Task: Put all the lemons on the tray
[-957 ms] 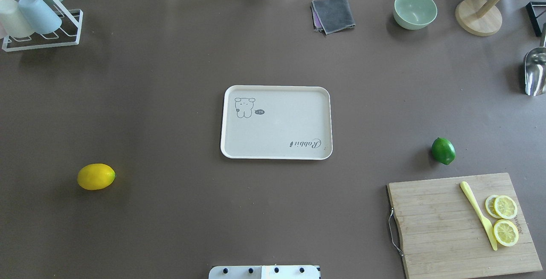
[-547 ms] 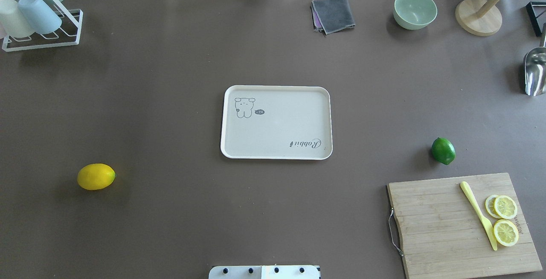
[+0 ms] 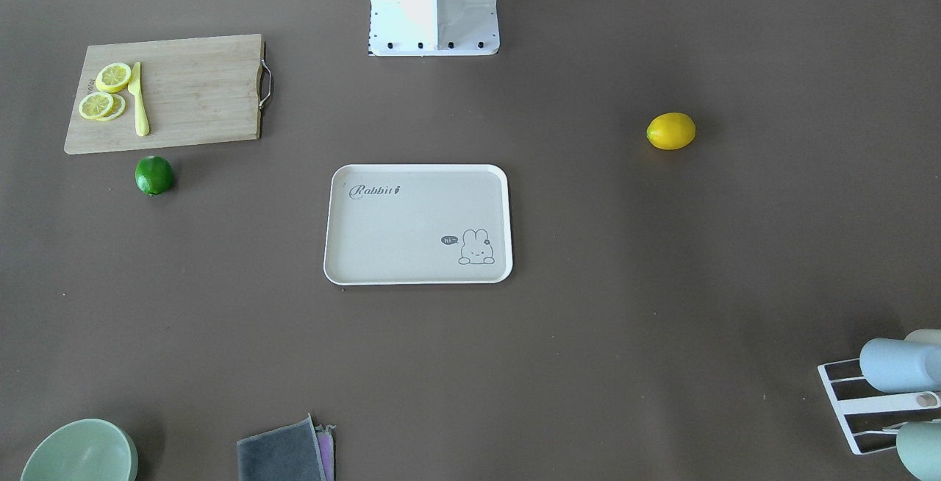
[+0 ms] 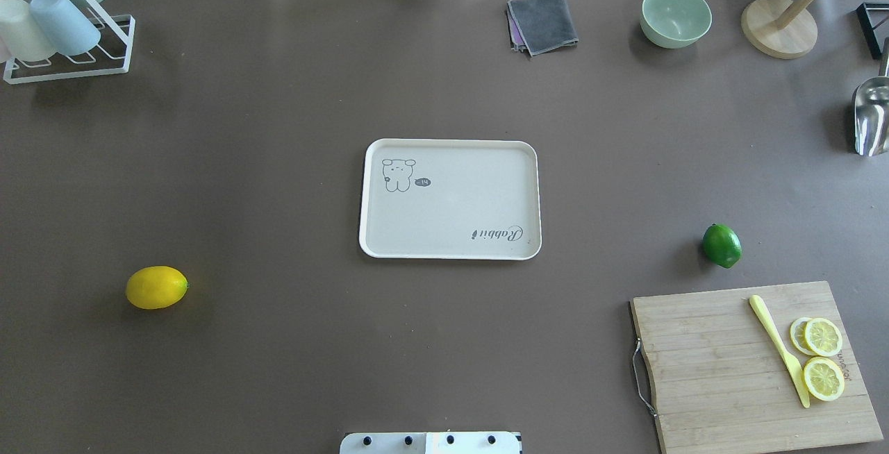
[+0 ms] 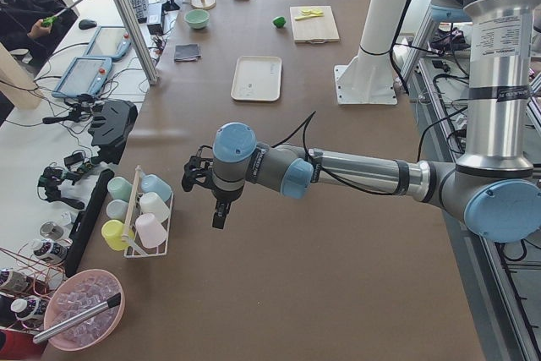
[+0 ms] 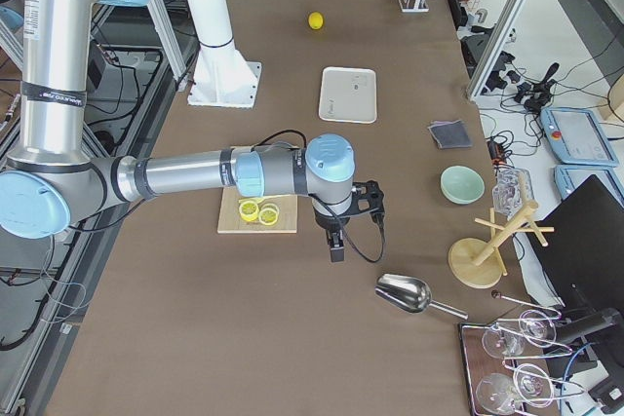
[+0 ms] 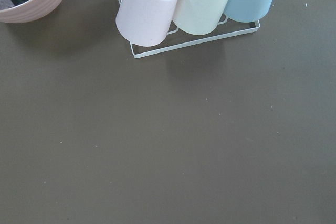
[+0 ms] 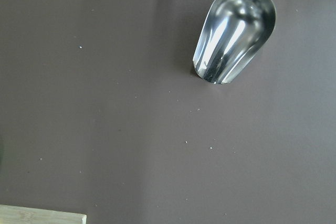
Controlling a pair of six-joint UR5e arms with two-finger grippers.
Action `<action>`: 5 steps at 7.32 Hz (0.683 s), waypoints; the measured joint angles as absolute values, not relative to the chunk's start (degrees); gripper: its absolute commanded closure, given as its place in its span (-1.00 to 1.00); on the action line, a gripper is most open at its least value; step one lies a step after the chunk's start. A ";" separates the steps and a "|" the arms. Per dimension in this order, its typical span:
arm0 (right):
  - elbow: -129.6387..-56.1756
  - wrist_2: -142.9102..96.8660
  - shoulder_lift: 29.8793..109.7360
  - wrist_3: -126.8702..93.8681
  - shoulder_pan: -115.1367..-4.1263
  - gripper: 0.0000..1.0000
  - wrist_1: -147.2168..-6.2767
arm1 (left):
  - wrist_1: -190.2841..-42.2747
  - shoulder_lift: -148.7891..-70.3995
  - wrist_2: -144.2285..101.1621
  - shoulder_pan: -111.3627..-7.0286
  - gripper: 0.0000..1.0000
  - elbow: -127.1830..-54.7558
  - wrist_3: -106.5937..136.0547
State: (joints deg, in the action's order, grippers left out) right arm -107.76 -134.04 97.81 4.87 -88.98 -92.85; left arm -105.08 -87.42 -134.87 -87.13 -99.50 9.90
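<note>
The bright yellow lemon (image 4: 156,287) lies on the brown table at the near left, but at the far right in the front view (image 3: 670,132). The green lemon (image 4: 721,246) lies at the right, just beyond the cutting board, but at the left, just nearer than the board, in the front view (image 3: 154,175). The cream tray (image 4: 451,211) with the bunny drawing sits empty at the table's middle (image 3: 412,231). My left gripper (image 5: 218,213) shows only in the left side view, beside the cup rack. My right gripper (image 6: 336,250) shows only in the right side view, between the board and the scoop. I cannot tell whether either is open or shut.
A wooden cutting board (image 4: 722,377) with lemon slices (image 4: 823,378) and a yellow knife (image 4: 778,346) sits near right. A cup rack (image 4: 62,30) stands far left. A grey cloth (image 4: 543,23), green bowl (image 4: 676,17), wooden stand (image 4: 778,27) and metal scoop (image 4: 871,117) line the far right.
</note>
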 measured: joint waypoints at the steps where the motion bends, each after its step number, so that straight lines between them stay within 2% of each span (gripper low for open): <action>1: -107.83 -134.31 96.95 4.81 -88.07 -1.00 -92.86 | -107.47 -88.31 -134.83 -86.37 -0.97 -99.13 10.56; 5: -108.46 -137.19 94.39 1.26 -82.38 -1.00 -91.50 | -114.63 -90.01 -134.76 -85.35 -0.97 -95.90 15.54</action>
State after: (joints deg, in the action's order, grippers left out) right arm -108.46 -137.19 94.39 1.26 -82.38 -91.50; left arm -114.63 -90.01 -134.76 -85.35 -95.90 15.54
